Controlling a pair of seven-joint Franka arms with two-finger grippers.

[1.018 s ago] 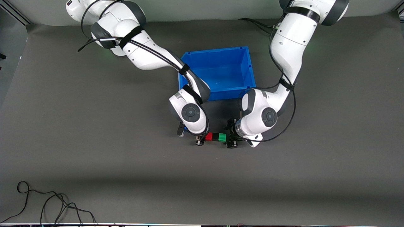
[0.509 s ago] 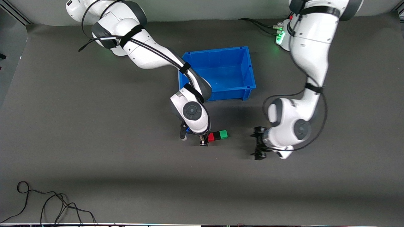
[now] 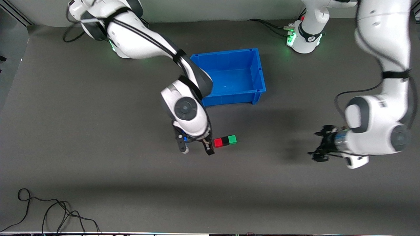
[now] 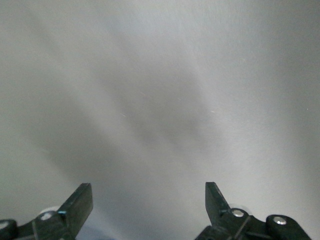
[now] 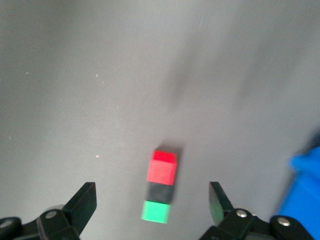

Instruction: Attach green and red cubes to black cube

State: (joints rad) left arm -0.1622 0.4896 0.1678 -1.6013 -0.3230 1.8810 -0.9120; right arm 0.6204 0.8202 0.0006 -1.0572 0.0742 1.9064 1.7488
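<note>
The red cube (image 3: 218,142), black cube (image 3: 225,141) and green cube (image 3: 232,139) lie joined in one short row on the table, black in the middle. My right gripper (image 3: 196,149) hovers high above the row, open and holding nothing. In the right wrist view the red cube (image 5: 162,167), black cube (image 5: 159,191) and green cube (image 5: 155,211) show below the spread right gripper (image 5: 151,192). My left gripper (image 3: 320,146) hangs open over bare table toward the left arm's end. The left wrist view shows that left gripper (image 4: 147,191) with only table under it.
A blue bin (image 3: 229,54) stands farther from the front camera than the cubes, and its edge (image 5: 302,195) shows in the right wrist view. A loose black cable (image 3: 49,213) lies near the front edge at the right arm's end.
The right gripper opened, let go of the red cube and drew back from the row. The left arm swung away toward its own end of the table. The joined cubes stayed on the table.
</note>
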